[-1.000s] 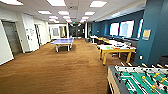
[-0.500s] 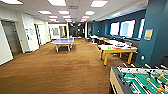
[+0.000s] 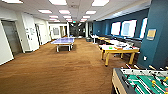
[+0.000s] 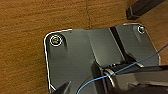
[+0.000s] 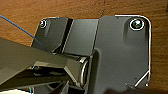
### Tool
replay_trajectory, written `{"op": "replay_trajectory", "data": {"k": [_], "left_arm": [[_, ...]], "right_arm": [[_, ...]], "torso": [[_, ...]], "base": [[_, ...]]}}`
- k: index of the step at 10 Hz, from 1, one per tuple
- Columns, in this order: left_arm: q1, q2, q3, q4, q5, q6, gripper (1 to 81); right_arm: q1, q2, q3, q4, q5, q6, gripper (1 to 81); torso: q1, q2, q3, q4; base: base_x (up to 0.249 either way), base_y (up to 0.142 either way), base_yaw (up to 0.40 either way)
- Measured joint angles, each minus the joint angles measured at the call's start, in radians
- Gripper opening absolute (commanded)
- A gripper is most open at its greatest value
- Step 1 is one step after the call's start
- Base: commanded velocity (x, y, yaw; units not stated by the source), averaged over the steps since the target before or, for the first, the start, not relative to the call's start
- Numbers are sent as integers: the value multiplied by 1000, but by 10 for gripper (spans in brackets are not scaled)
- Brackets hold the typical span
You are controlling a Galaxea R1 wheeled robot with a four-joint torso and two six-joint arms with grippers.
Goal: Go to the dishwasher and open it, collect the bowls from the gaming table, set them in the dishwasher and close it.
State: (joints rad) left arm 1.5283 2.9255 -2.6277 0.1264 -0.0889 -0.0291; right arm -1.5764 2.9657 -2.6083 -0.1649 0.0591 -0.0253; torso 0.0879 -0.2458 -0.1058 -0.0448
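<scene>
Brown wood-look floor (image 3: 62, 70) runs the length of a long open room, under a white ceiling with rows of bright light panels (image 3: 60, 2). White walls with a grey door (image 3: 11, 37) line one side in the head view; a dark blue wall (image 3: 160, 32) with bright windows (image 3: 126, 28) lines the other.

Far down the room stands a blue ping-pong table (image 3: 63, 41) on white legs. Nearer, along the blue wall, is the gaming table (image 3: 118, 50), white on top with yellow edges and yellow legs. Small bright things lie on its top, one green (image 3: 110, 47) and one orange (image 3: 117, 48); they may be the bowls, but their shapes are too blurred to tell. More tables (image 3: 102, 38) stand in a row behind it, towards the windows.

Closest to the robot, at the lower corner of the head view, is a foosball table (image 3: 142, 81) with a green field, rods and small yellow figures.

Both wrist views look down onto the same floor past the robot's own dark plate. A thin blue cable (image 4: 140, 63) crosses the left wrist view, and a dark bar (image 4: 143, 7) lies across one corner of it over the floor. A blue cable (image 5: 20, 28) also crosses the right wrist view. Whether either gripper is spread or pressed together cannot be told.
</scene>
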Motion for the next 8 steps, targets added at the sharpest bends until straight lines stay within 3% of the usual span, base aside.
{"op": "replay_trajectory", "data": {"k": [8], "left_arm": [[-6,0,0,0,-1,0,811]], "right_arm": [[3,0,-3,0,2,0,811]], "torso": [[-2,-1,0,0]], "base": [[111,0,0]]}}
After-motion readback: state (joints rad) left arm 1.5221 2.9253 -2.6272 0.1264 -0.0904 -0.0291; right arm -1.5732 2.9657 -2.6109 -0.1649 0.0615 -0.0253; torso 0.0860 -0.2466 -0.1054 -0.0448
